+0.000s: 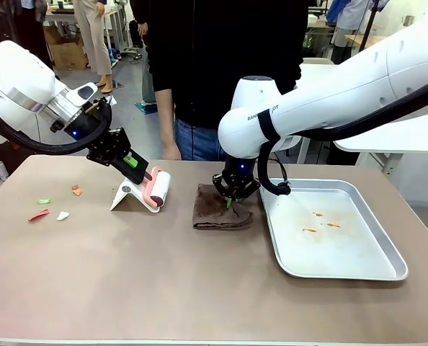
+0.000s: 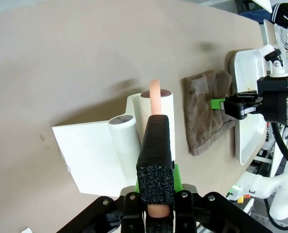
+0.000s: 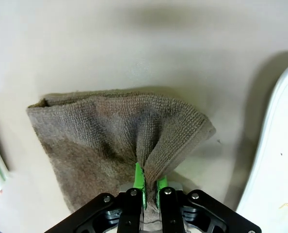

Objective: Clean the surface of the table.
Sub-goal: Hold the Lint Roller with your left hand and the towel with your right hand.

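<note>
The tan table [image 1: 163,288] carries a folded brown cloth [image 1: 215,213] at its middle. My right gripper [image 1: 231,200] stands over the cloth, shut on a pinched-up fold. The right wrist view shows that fold of cloth [image 3: 110,141] squeezed between the green pads of the right gripper [image 3: 148,183]. My left gripper [image 1: 136,164] is shut on the pink handle of a lint roller [image 1: 158,189], which rests in a white stand [image 1: 127,196]. In the left wrist view the left gripper [image 2: 156,196] grips the foam-wrapped handle, with the roller [image 2: 158,104] ahead and the cloth [image 2: 204,111] beyond it.
Small scraps lie at the table's left: green [image 1: 42,201], orange [image 1: 76,190], red [image 1: 38,214] and white [image 1: 63,215]. A silver metal tray [image 1: 387,249] with orange bits sits at the right, close to the cloth. A person [image 1: 199,72] stands at the far edge.
</note>
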